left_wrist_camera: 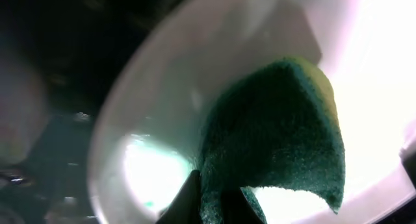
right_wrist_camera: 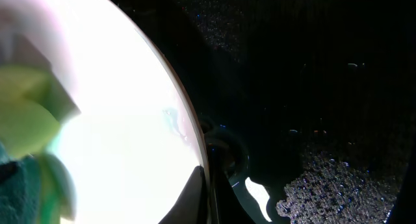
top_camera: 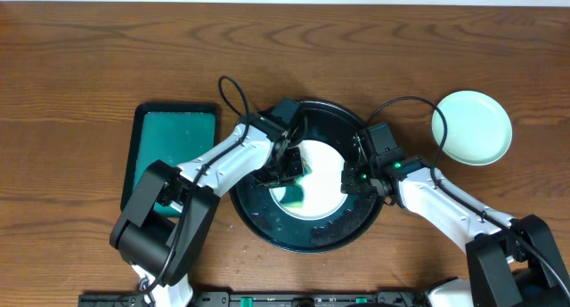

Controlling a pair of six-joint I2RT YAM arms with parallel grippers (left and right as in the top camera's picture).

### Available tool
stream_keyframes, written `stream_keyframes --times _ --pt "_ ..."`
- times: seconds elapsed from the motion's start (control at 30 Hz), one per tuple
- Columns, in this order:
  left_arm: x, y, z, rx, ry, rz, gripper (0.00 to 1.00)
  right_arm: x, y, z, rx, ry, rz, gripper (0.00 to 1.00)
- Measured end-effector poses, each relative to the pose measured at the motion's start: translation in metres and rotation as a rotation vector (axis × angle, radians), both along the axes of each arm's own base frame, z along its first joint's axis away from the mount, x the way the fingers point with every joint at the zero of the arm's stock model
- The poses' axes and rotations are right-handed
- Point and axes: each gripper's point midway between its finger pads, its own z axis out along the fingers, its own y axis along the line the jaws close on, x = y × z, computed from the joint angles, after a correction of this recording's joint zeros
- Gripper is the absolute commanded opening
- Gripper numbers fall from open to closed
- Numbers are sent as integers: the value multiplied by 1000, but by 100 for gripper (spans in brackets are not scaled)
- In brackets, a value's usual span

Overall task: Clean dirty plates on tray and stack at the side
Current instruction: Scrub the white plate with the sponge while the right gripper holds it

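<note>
black tray (top_camera: 267, 221) holding one smeared plate (top_camera: 328, 169), green sponge (left_wrist_camera: 279, 133) on it

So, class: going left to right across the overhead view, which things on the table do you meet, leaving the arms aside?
Rectangular black tray with teal inside → round black tray → pale-mint plate on the wood.
</note>
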Motion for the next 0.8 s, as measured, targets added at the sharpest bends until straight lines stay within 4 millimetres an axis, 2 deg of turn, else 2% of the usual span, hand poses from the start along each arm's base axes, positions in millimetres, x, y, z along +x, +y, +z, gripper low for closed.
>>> stream_keyframes --times 0.17,0.33,0.53,0.8 --pt "12 18 2 109 -45 53 7 0 0 0 0 0 0 1" --pt "21 19 2 132 -70 75 7 -3 2 0 11 15 3 1" --pt "33 3 1 34 -96 56 7 -3 0 -1 2 18 -1 1" --pt "42 -33 -3 -146 -94 13 7 -1 -13 -1 -60 13 -27 1"
